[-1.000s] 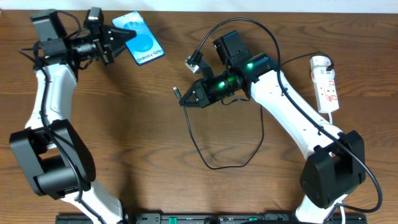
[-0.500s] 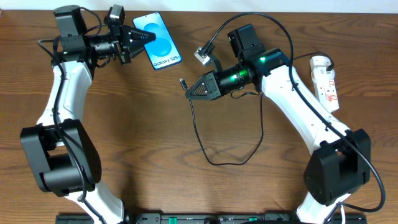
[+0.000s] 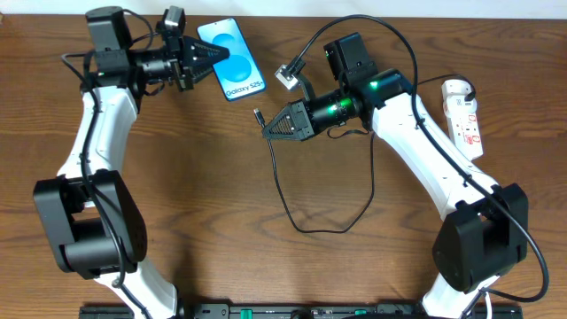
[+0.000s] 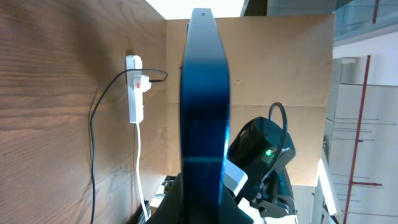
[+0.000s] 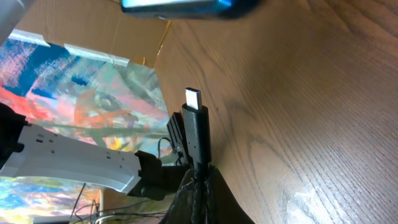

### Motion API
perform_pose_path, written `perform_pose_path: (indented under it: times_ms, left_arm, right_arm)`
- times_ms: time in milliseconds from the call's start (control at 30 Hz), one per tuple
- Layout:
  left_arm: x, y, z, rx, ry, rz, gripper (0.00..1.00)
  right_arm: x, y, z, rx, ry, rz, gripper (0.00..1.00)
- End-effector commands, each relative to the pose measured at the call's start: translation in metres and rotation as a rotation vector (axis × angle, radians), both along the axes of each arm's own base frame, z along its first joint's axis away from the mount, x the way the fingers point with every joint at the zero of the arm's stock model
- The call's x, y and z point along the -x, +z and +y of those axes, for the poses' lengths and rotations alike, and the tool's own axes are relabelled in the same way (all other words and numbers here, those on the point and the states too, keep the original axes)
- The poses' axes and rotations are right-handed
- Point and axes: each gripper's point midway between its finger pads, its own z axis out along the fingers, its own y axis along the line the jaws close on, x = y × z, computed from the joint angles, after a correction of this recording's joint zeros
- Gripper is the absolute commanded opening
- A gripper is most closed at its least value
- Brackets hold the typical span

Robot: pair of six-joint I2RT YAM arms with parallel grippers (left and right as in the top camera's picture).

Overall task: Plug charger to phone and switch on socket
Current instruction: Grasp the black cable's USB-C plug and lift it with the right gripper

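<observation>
Phone (image 3: 234, 60) sits in the upper left of the overhead frame, blue screen up. The left gripper (image 3: 202, 59) has its jaws clamped on the phone's left edge. From the left wrist camera the phone (image 4: 205, 106) shows edge-on, a thin dark-blue blade rising up the middle of the frame; whether it touches the table (image 3: 195, 195) cannot be told.

At centre frame, the right gripper (image 3: 268, 129) has its jaws closed on the charger (image 3: 260, 116), just behind the connector. The tip juts out toward the upper left, apart from the phone's lower end, with bare wood between them. The right wrist view shows the charger (image 5: 196, 124) standing upright out of the closed fingertips, its metal tip bare, with the phone (image 5: 186, 5) a blur along the top edge. The black cable trails down the overhead frame in a loose loop.

The socket (image 3: 463, 115) lies at the far right, well apart from both grippers, round end uppermost, with its white cord (image 3: 469, 168) leaving the lower end.
</observation>
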Motion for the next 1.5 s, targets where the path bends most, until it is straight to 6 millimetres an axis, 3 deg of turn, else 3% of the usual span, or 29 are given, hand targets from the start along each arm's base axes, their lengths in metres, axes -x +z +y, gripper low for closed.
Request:
perform_pose_path:
  times_ms: [0, 433, 933, 1267, 1467]
  left_arm:
    - [0.005, 0.01, -0.011, -0.015, -0.015, -0.05, 0.07]
    - [-0.001, 0.005, -0.012, -0.033, 0.022, -0.015, 0.07]
    - [-0.001, 0.005, -0.013, -0.033, 0.021, -0.015, 0.07]
    - [0.005, 0.005, -0.031, -0.032, -0.02, -0.016, 0.08]
    - [0.005, 0.005, -0.032, -0.032, -0.023, -0.015, 0.07]
  right_arm:
    - [0.004, 0.01, 0.0, -0.03, 0.016, -0.021, 0.01]
    - [-0.013, 0.015, -0.016, -0.032, -0.04, -0.038, 0.01]
    - [-0.015, 0.019, -0.015, -0.042, -0.05, -0.046, 0.01]
    - [-0.018, 0.016, -0.016, -0.021, -0.07, -0.036, 0.01]
    - [-0.018, 0.016, -0.016, -0.02, -0.072, -0.037, 0.01]
